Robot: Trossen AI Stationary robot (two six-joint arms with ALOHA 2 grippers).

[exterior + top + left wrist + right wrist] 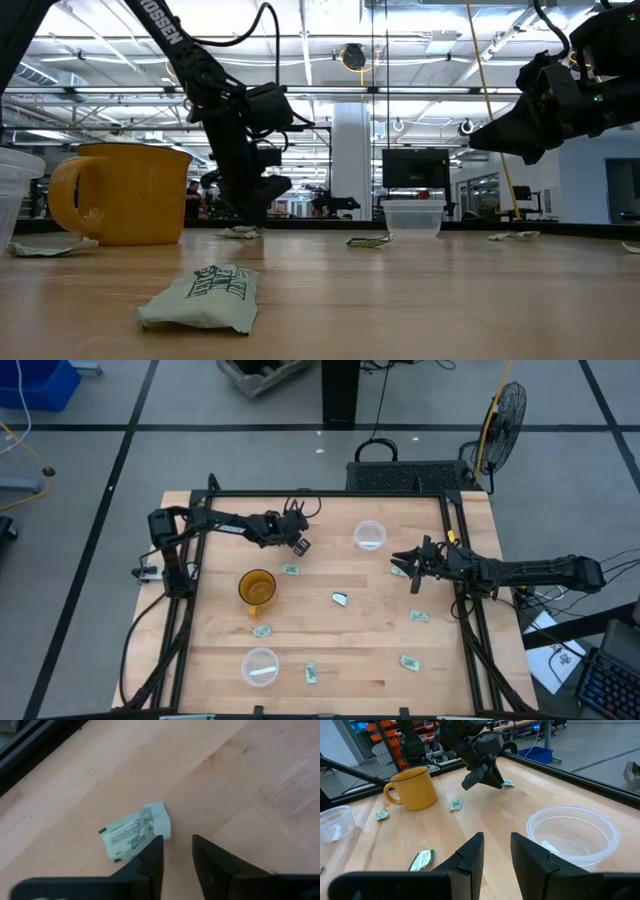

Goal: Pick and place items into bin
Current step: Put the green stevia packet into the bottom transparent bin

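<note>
High view: packets (339, 598) litter the wooden table (330, 650); both end effectors slightly spread.

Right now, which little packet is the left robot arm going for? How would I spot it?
Find the yellow mug on the wooden table, then look toward the far edge where the left gripper hangs. Just below its tip lies one small green-and-white packet, wrinkled, flat on the wood. It is the only packet right beside the left gripper; the others lie apart.
</note>
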